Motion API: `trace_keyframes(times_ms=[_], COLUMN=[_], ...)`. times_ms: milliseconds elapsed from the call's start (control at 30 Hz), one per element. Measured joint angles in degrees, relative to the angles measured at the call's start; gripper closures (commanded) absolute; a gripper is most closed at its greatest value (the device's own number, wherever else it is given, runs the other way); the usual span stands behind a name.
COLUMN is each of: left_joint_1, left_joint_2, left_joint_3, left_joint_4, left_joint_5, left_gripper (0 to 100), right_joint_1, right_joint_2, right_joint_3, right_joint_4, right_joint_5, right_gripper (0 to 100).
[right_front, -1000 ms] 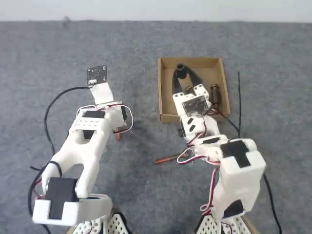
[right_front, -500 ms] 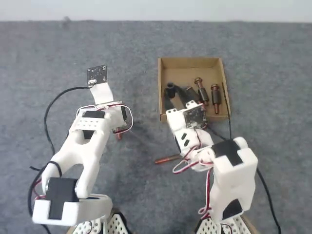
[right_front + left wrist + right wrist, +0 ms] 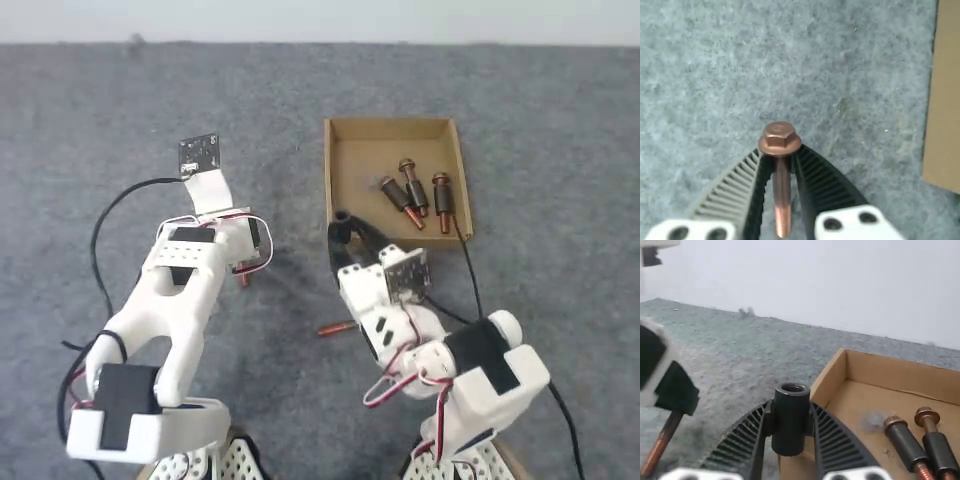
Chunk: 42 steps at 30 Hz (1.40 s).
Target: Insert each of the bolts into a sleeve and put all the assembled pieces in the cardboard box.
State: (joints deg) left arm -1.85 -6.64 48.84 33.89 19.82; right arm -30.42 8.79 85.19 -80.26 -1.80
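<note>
The open cardboard box (image 3: pixel 390 125) sat flat on the grey desk (image 3: pixel 540 120), shallow and brown. Three assembled pieces lay on its floor, each a copper bolt wearing a black sleeve, heads pointing to the far wall: two close together (image 3: pixel 400 200) (image 3: pixel 412 188) and a third (image 3: pixel 442 197) beside the outer wall. A bare black sleeve (image 3: pixel 790 417), a short hollow tube, was pinched in the jaws of the right gripper (image 3: pixel 790 412) at the box's near corner. A copper hex-head bolt (image 3: pixel 781 145) was clamped by its shank in the left gripper (image 3: pixel 781 152). Another bare bolt (image 3: pixel 335 327) lay flat on the desk in front of the box.
</note>
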Motion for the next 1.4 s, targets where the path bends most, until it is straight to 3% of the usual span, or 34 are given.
trace_keyframes(times_ms=[333, 633, 767, 1300, 1400], left_joint_1=[0.0, 0.18, 3.78, 8.79, 10.11], left_joint_2=[0.0, 0.0, 0.0, 0.0, 0.0], left_joint_3=[0.0, 0.0, -0.26, -14.51, -14.51], left_joint_4=[0.0, -1.14, -3.16, -3.52, -6.77], left_joint_5=[0.0, 0.0, 0.0, 0.0, 0.0], left_gripper=[99, 99, 99, 99, 99], right_joint_1=[-4.84, -6.42, -6.51, -6.51, -6.51], right_joint_2=[-1.85, -1.93, -1.93, -1.93, -1.93], right_joint_3=[9.14, 9.14, 9.14, 9.14, 9.05], right_joint_4=[-10.73, -10.81, -10.81, -4.04, -3.96], right_joint_5=[-0.09, -0.09, -0.09, -0.09, -0.09], right_gripper=[99.2, 99.2, 99.2, 99.2, 99.2])
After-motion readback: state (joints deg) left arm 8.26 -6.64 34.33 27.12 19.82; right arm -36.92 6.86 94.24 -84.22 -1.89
